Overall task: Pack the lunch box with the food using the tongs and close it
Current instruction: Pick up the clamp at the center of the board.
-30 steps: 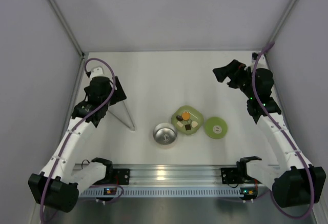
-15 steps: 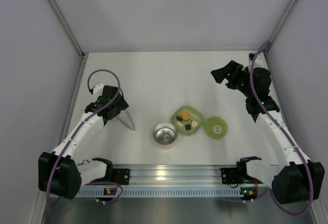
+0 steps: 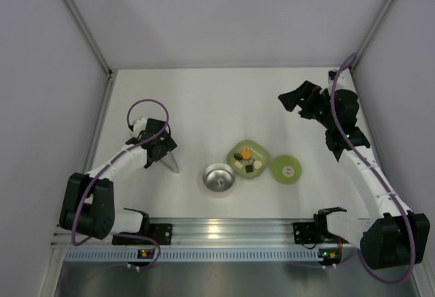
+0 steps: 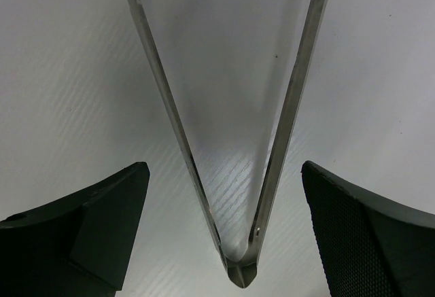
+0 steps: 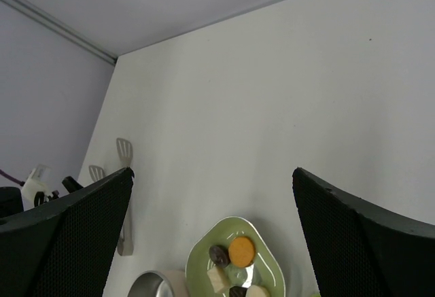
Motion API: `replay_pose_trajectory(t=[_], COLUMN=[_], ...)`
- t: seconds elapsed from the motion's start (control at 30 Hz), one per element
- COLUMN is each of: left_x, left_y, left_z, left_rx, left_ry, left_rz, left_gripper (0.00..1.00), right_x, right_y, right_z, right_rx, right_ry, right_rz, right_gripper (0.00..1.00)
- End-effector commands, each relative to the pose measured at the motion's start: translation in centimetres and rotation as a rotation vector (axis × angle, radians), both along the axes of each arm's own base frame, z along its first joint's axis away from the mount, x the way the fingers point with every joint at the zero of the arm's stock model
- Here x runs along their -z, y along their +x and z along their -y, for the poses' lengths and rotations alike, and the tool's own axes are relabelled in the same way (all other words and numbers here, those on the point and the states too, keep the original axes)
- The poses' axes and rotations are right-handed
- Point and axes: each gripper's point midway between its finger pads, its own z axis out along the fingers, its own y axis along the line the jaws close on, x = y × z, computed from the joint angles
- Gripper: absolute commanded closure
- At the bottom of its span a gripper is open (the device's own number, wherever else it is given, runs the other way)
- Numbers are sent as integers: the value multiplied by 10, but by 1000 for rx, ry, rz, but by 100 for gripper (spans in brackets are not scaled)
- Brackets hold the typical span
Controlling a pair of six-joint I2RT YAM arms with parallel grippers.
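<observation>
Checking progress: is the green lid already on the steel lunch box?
No, the green lid lies flat beside the pale green dish, apart from the open lunch box.

White tabletop (image 3: 224, 100) carries 4 things: tongs (image 3: 172, 162) at 8 o'clock, lunch box (image 3: 219, 178) at 6, green dish (image 3: 264, 153) at 5, lid (image 3: 286, 170) at 4.

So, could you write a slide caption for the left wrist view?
Open left gripper flanks the joined end of the tongs on the white table, not yet gripping.

White table (image 3: 204, 100) lying flat under even light. Pale lilac-grey back wall (image 3: 231, 11), left wall (image 3: 41, 107) and right wall (image 3: 414, 52) enclosing it. Metal strips (image 3: 78, 22) running up rear corners. Ribbed aluminium rail (image 3: 224, 229) spanning near edge.
</observation>
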Motion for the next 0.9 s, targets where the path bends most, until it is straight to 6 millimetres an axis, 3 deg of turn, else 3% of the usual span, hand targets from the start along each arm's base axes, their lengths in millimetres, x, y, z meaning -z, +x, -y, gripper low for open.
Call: replay_pose_trajectory(t=[0.0, 0.37, 0.67, 0.87], left_x=[-1, 26, 41, 47], left_y=[19, 19, -1, -14], left_z=[3, 6, 7, 15], left_rx=[-14, 1, -1, 11], left_ry=[-16, -16, -3, 78], left_rz=[60, 10, -53, -99], left_gripper=[1, 2, 15, 17], right_x=[-3, 5, 13, 18], right_y=[3, 2, -1, -1], right_z=[3, 1, -1, -2], right_rx=[0, -10, -16, -18], right_ry=[7, 9, 24, 38], right_rz=[17, 1, -6, -9], right_gripper=[0, 1, 1, 0])
